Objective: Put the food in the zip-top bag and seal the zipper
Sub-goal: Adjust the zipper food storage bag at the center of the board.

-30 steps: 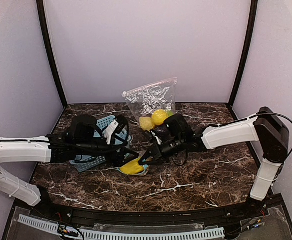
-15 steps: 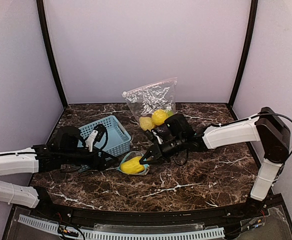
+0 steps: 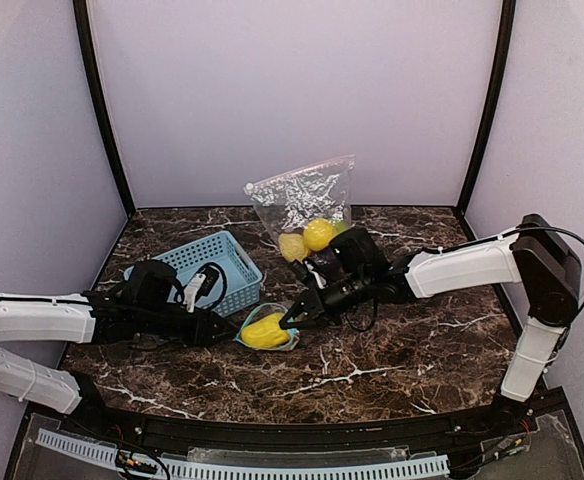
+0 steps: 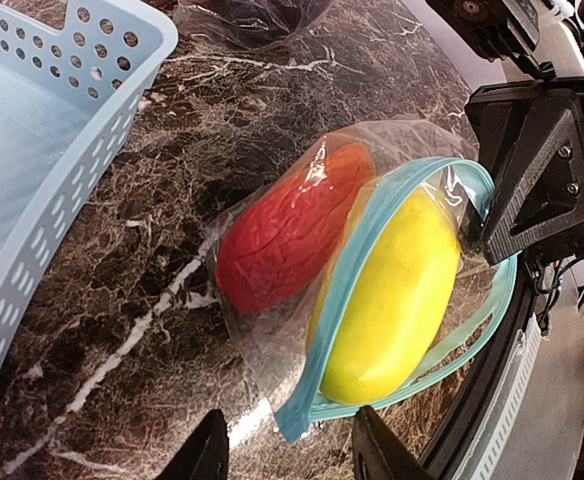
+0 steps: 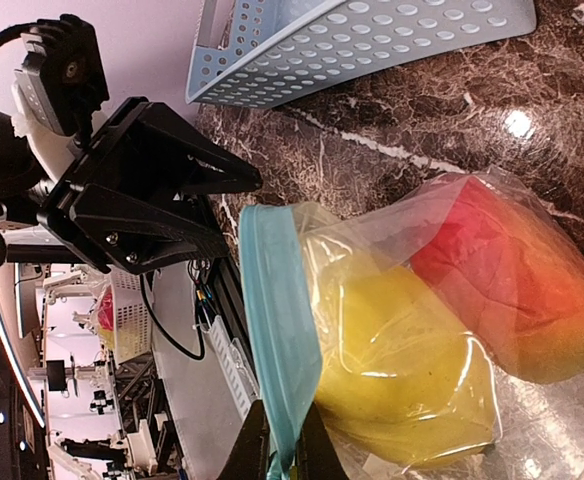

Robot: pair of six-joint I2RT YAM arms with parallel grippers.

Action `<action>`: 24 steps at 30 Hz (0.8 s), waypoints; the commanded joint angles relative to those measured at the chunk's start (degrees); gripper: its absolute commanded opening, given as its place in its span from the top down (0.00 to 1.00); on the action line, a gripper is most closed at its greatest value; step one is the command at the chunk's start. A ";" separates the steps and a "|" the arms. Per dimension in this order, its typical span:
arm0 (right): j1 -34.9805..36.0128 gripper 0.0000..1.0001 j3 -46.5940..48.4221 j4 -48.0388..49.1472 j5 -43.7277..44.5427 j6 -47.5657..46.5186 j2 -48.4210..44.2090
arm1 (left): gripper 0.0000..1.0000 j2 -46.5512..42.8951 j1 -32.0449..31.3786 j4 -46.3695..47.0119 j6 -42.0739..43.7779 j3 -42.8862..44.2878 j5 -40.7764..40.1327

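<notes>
The right pincer (image 5: 280, 447) is clamped on the teal zipper rim (image 5: 277, 310) of the zip-top bag (image 4: 262, 350), which lies on the bench (image 4: 122, 340) with the yellow piece (image 4: 392, 300) at its open mouth and the red piece (image 4: 282, 230) deeper in. The left pincer (image 4: 290, 455) stands open and empty just beside the bag's corner. We judge that zipping now could pinch the yellow piece in the track, since it crowds the mouth.

Stretches left arm (image 3: 42, 320) low and nearly flat from the left, left pincer (image 3: 227, 328) spread open. Reaches right arm (image 3: 462, 268) in from the right, elbow high, right pincer (image 3: 293, 318) clamped on rim of zip-top bag (image 3: 272, 336).
</notes>
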 commanded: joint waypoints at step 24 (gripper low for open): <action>-0.49 1.00 -1.22 0.30 1.15 0.09 -2.38 | 0.81 8.79 0.38 7.42 0.60 1.77 7.26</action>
